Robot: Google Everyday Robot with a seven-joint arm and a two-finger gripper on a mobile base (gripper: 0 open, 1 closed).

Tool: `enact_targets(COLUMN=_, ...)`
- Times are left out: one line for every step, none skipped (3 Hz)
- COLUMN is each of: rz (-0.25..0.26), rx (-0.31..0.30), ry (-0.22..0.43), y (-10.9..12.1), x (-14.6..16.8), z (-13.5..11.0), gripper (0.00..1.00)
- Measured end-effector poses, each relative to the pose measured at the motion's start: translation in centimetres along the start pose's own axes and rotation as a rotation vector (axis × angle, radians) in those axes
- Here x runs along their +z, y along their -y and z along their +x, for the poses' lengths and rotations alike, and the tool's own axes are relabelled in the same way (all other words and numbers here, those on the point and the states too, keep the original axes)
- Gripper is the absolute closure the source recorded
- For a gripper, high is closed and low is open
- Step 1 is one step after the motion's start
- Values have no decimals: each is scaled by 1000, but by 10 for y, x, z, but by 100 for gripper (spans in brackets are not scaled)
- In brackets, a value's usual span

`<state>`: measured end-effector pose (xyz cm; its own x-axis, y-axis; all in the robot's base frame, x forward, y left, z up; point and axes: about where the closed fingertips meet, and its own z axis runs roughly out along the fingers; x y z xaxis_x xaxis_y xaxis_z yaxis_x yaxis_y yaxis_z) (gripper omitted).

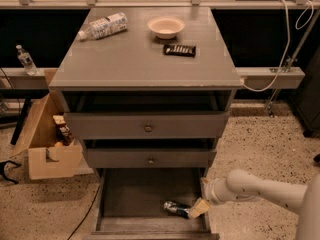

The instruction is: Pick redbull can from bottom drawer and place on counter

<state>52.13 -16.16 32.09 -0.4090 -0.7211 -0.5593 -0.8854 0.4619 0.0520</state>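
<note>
The redbull can [174,208] lies on its side in the open bottom drawer [130,194], near the drawer's front right. My gripper [197,209] reaches in from the right at the end of the white arm and sits right against the can's right end. The counter [140,54] is the grey top of the cabinet, above the two upper drawers.
On the counter lie a clear water bottle [102,26], a beige bowl [165,26] and a black candy bar [179,50]. The two upper drawers [147,128] stand slightly pulled out. A cardboard box [47,139] stands left of the cabinet. A white cable [287,44] hangs at right.
</note>
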Motion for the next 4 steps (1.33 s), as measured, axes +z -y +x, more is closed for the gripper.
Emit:
enact_targets(rz=-32, rx=-68, ry=-3, y=5, x=32, z=17, gripper=0)
enact_targets(rz=-43, rx=-152, ry=-18, y=5, x=59, z=30, gripper=0)
enact_targets(rz=-46, rx=-208, ry=-30, y=7, x=88, z=37, gripper=0)
enact_targets(rz=-37, rx=-248, ry=-50, y=12, x=113, z=40, gripper=0)
